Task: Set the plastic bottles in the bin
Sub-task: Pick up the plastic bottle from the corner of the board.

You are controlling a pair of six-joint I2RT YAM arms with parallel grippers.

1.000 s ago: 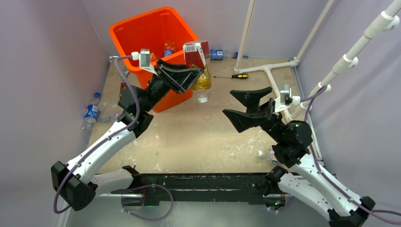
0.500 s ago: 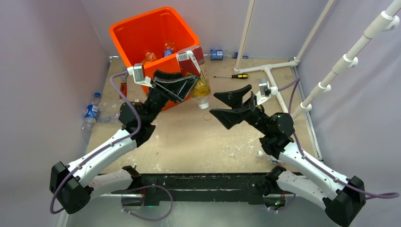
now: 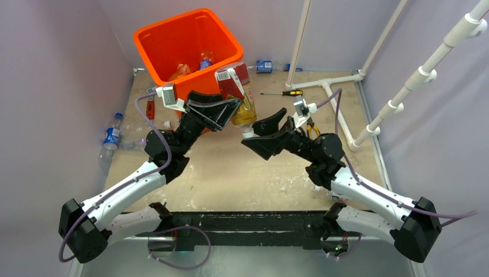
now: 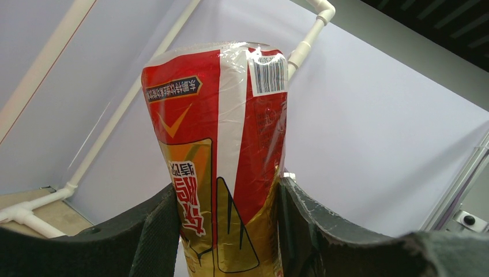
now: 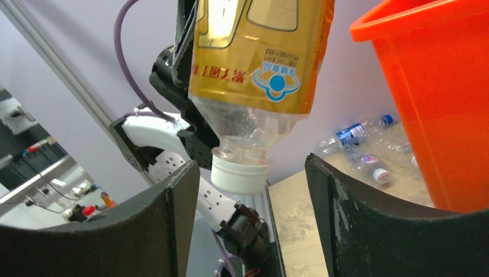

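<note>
My left gripper [image 3: 229,109] is shut on a red-and-gold labelled plastic bottle [image 3: 237,95], held upside down in the air beside the orange bin [image 3: 154,39]. The bottle fills the left wrist view [image 4: 222,150] between the fingers [image 4: 155,231]. Its white cap [image 5: 240,173] hangs between the spread jaws of my right gripper [image 3: 252,134], which is open and not touching it. The bottle's gold label [image 5: 259,52] shows in the right wrist view. Two bottles lie inside the bin [image 3: 204,59]. A blue-labelled bottle [image 3: 110,137] lies off the table's left edge, also in the right wrist view [image 5: 353,134].
A yellow-handled screwdriver [image 3: 284,92] and a small blue-labelled bottle [image 3: 264,66] lie at the back. Pliers [image 3: 150,108] lie right of the bin. White pipes [image 3: 334,98] run along the right side. A small ring [image 3: 252,142] lies on the board.
My right arm has swung left and forward until its open jaws sit around the bottle's cap. My left arm has lowered and pulled the bottle slightly nearer, still gripping it.
</note>
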